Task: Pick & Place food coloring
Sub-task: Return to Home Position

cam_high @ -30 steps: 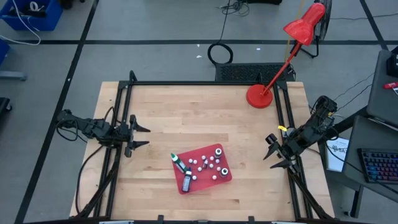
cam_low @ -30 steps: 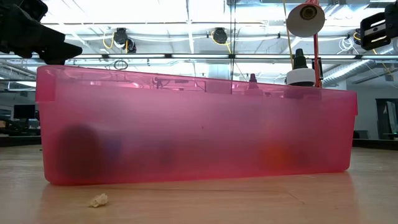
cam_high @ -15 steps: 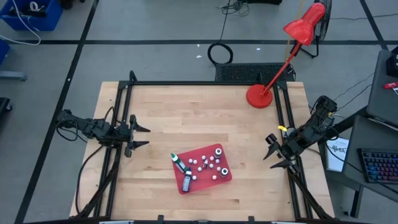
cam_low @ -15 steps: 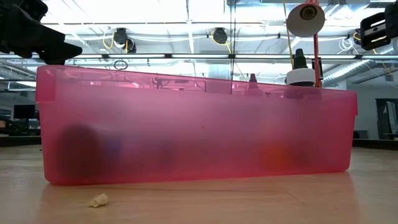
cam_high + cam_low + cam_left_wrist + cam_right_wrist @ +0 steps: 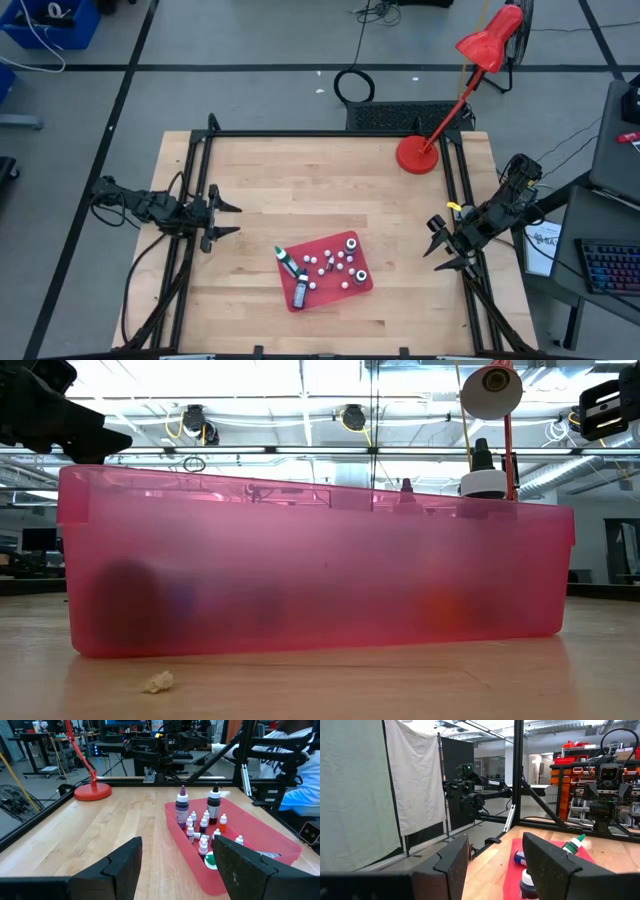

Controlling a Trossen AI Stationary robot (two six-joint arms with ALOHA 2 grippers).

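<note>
- High view: food coloring (image 5: 335,265) lies in the pink bin (image 5: 335,293) at the desk's (image 5: 300,180) near middle; left gripper (image 5: 236,220) and right gripper (image 5: 430,240) hang spread at opposite side edges.
- Low view: food coloring (image 5: 440,605) shows dimly through the bin's wall.

fig. robotics laboratory. my desk (image 5: 300,190), a wooden top in a black frame (image 5: 320,134), stands on a grey floor marked with tape lines (image 5: 250,67); a keyboard (image 5: 610,268) and a coiled cable (image 5: 353,86) lie beside it. beyond: ceiling strip lights (image 5: 230,380), exposed pipework (image 5: 565,472), a white curtain (image 5: 415,775), racks of orange bins (image 5: 562,785).
</note>
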